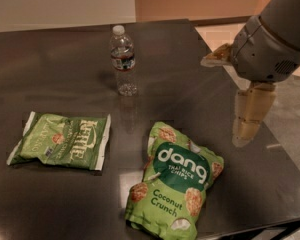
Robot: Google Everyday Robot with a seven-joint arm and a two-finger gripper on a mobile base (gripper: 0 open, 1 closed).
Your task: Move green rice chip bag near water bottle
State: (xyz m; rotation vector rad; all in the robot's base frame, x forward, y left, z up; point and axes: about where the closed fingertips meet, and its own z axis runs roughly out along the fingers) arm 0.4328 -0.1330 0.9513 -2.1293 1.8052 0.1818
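Observation:
The green rice chip bag (176, 180) lies flat on the dark table (65, 59) at the front, right of centre, with its "dang" lettering facing up. The water bottle (123, 59) stands upright at the back centre, about a bag's length behind the bag and to its left. My gripper (249, 111) hangs from the grey wrist (265, 49) over the right side of the table. It is to the right of the bag and a little behind it, apart from it, and holds nothing.
An olive-green Kettle bag (62, 140) lies flat at the left front. The table's right edge runs diagonally just right of the gripper, with pale floor (290, 114) beyond. The front edge passes right under the chip bag.

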